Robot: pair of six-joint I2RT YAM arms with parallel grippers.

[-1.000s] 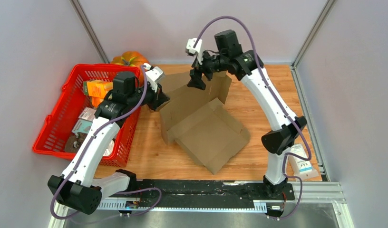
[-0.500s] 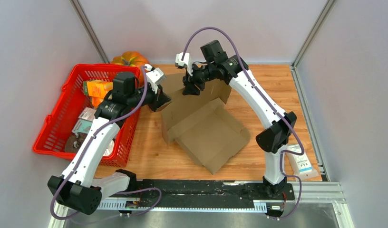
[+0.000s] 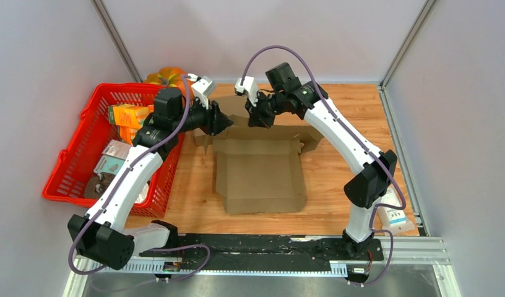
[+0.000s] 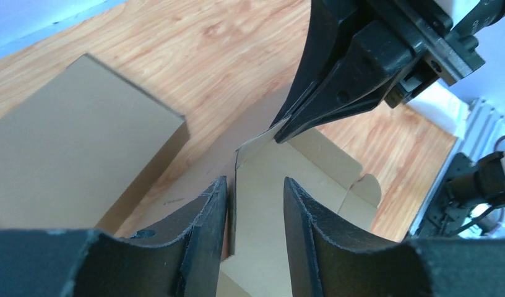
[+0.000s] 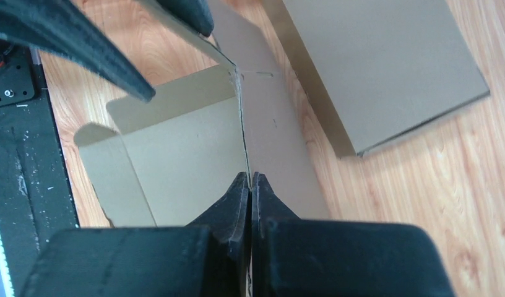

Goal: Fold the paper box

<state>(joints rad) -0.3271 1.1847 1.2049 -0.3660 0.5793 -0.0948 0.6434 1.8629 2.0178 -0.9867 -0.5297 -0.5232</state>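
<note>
Nearest you:

1. Paper box [image 3: 259,176]: base panel flat on the table [image 3: 327,201], centred between the two arms.
2. Rear wall of the box: upright along the base's far edge.
3. Right gripper [image 5: 250,177]: fingers pressed together, pinching that wall's top edge.
4. Left gripper [image 4: 255,180]: fingers spread, straddling the same edge just beside the right gripper. You cannot tell whether either finger touches the card.
5. Separate closed cardboard box: farthest, lying on the table beyond both grippers.
</note>
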